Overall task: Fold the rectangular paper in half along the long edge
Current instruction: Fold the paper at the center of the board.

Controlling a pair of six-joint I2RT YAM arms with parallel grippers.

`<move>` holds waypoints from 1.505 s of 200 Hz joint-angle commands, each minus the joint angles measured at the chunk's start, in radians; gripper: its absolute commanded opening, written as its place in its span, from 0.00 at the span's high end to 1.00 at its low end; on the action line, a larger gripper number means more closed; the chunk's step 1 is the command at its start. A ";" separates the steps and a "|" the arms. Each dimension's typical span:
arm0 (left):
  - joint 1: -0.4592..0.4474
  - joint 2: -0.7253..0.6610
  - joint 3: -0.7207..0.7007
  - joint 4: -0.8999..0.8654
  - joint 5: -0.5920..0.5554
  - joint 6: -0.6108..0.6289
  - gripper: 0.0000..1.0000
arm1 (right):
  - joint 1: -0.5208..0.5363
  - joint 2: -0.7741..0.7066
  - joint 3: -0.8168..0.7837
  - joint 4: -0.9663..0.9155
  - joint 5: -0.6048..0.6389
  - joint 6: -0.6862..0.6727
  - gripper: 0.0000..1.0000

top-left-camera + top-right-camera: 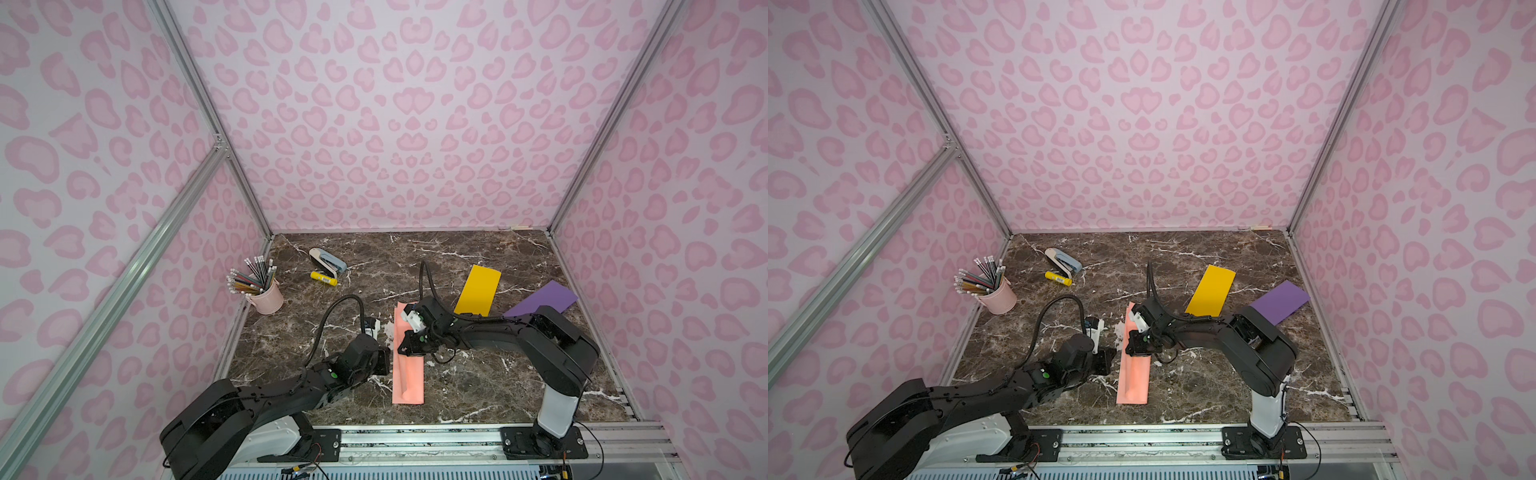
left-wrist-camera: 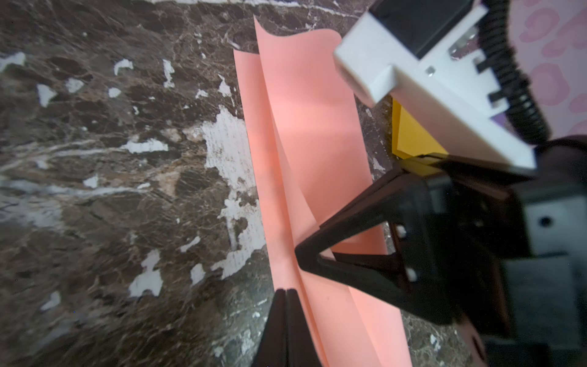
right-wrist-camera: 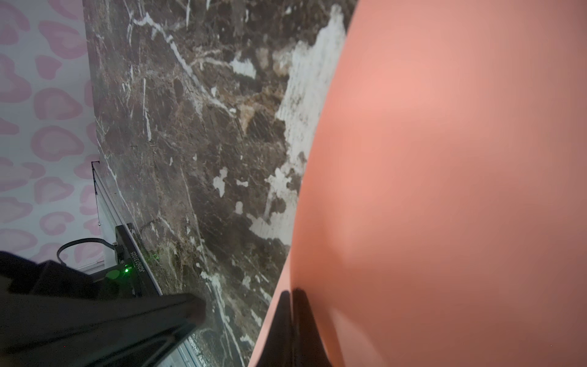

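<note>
The rectangular paper (image 1: 409, 376) (image 1: 1133, 382) is salmon pink and lies lengthwise on the marble table, doubled over along its long side. Its upper layer bows up off the lower one (image 2: 311, 127). My left gripper (image 1: 390, 360) (image 1: 1113, 359) is shut, and its tips (image 2: 286, 290) rest at the paper's left long edge with nothing seen between them. My right gripper (image 1: 402, 351) (image 1: 1130, 352) is also shut. Its tips (image 3: 290, 290) pinch the paper's upper layer near that same edge, a little farther back than the left one.
A yellow sheet (image 1: 478, 291) and a purple sheet (image 1: 544, 299) lie at the back right, under the right arm. A pink cup of pencils (image 1: 266, 297) stands at the left wall. A stapler (image 1: 328, 259) and a yellow marker (image 1: 324, 279) lie at the back left.
</note>
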 commanded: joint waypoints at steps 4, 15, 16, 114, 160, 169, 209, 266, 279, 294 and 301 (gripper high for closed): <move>0.004 -0.010 0.014 -0.028 -0.008 0.016 0.96 | 0.001 0.006 0.016 0.010 0.008 -0.011 1.00; 0.003 -0.002 0.014 -0.027 -0.006 0.017 0.96 | 0.001 0.009 0.017 0.013 0.005 -0.010 1.00; 0.003 0.000 0.014 -0.027 -0.006 0.018 0.96 | 0.001 0.009 0.017 0.013 0.004 -0.009 1.00; 0.005 0.028 0.026 -0.028 -0.003 0.023 0.96 | 0.001 0.039 0.006 0.018 0.009 -0.009 0.80; 0.017 0.045 0.058 -0.047 -0.005 0.039 0.96 | 0.001 0.020 -0.017 0.021 0.002 -0.018 0.68; 0.023 0.057 0.069 -0.051 -0.003 0.043 0.96 | 0.001 0.016 -0.021 0.021 0.001 -0.023 0.68; 0.046 0.115 0.137 -0.069 0.012 0.078 0.96 | 0.001 0.006 -0.038 0.034 -0.035 -0.048 0.63; 0.063 0.164 0.179 -0.082 0.029 0.101 0.96 | 0.001 -0.045 -0.056 0.037 -0.069 -0.074 0.63; 0.063 0.168 0.184 -0.086 0.030 0.103 0.96 | 0.001 -0.062 -0.059 0.036 -0.080 -0.077 0.63; 0.062 0.173 0.189 -0.088 0.030 0.104 0.96 | 0.001 -0.080 -0.061 0.036 -0.096 -0.082 0.64; 0.063 0.175 0.191 -0.087 0.033 0.105 0.96 | 0.001 -0.086 -0.060 0.034 -0.104 -0.087 0.64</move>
